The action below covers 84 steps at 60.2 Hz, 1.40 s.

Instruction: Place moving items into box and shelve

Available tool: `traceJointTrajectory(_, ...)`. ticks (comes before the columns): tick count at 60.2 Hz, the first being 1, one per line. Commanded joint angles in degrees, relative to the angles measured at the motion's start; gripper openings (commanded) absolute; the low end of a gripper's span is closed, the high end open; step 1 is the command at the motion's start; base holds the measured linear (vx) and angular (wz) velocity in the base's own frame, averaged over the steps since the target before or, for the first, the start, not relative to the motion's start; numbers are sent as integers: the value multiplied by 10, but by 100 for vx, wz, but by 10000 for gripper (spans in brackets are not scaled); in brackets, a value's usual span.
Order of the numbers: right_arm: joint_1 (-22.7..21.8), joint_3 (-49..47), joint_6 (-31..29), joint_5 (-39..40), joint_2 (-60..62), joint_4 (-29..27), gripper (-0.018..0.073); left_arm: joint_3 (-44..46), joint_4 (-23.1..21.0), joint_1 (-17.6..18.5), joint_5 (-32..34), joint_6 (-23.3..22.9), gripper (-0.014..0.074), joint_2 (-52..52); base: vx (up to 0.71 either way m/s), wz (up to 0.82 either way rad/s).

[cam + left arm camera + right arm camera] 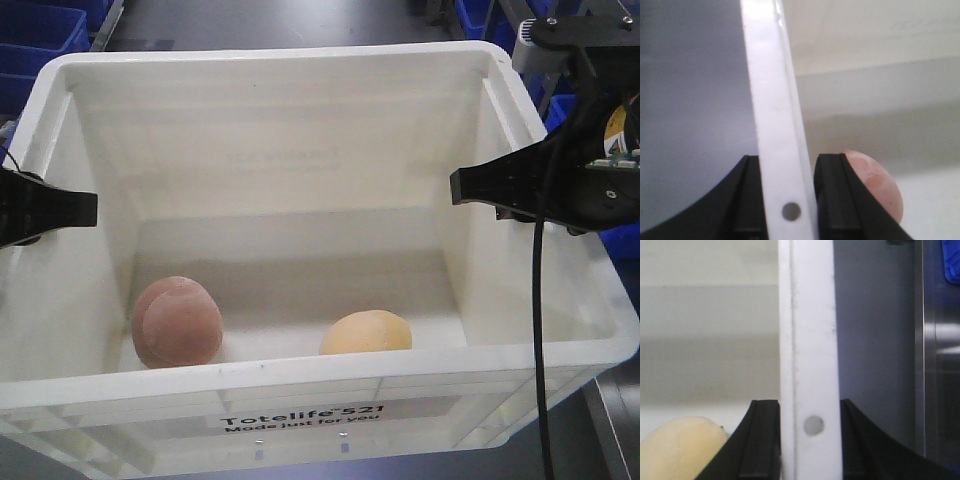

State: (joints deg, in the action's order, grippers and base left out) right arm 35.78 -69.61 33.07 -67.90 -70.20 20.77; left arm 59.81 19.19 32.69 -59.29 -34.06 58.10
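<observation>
The left gripper (pixel 787 200) is closed down to the width of the box (pixel 300 62) wall. Its two black fingers (pixel 832 200) sit flat against the left rim, one inside the box and one outside. A small round hole (pixel 791 210) in the rim lies between them. In the front view this gripper (pixel 40 205) meets the left wall near its top edge.

The right gripper (pixel 810 440) grips the opposite rim the same way. Its fingers (pixel 762 440) press on either side of the white strip, which also has a hole (pixel 813 425) between them. In the front view it (pixel 490 185) reaches the right wall from outside, and a black cable (pixel 540 330) hangs down from the arm.

The box is white and open-topped, with a printed label (pixel 300 417) on its near wall. On its floor lie a pink item (pixel 177 322) near the left wall and a yellow item (pixel 366 333) right of centre, the two well apart. Each shows at the edge of the wrist view on its own side, just inside the gripped wall.

Blue crates (pixel 35 35) stand behind the box on the left.
</observation>
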Motion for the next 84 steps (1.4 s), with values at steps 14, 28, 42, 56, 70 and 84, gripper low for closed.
traceJointTrajectory(14, -2, -21, 4, 38, 19, 54, 95, 20, 32, 2, 59, 7, 95, -15, 34, -9)
traceJointTrajectory(28, -2, -21, 4, 38, 19, 54, 95, 20, 32, 2, 59, 7, 95, -15, 36, -8)
traceJointTrajectory(42, -2, -21, 4, 38, 19, 54, 95, 20, 32, 2, 59, 7, 95, -15, 37, -6)
traceJointTrajectory(56, -2, -21, 4, 38, 19, 54, 95, 20, 32, 2, 59, 7, 95, -15, 37, -5)
traceJointTrajectory(70, -2, -21, 4, 38, 19, 54, 95, 20, 32, 2, 58, 7, 95, -15, 37, -3)
traceJointTrajectory(84, -2, -21, 4, 38, 19, 54, 95, 20, 32, 2, 59, 7, 95, -15, 37, 0)
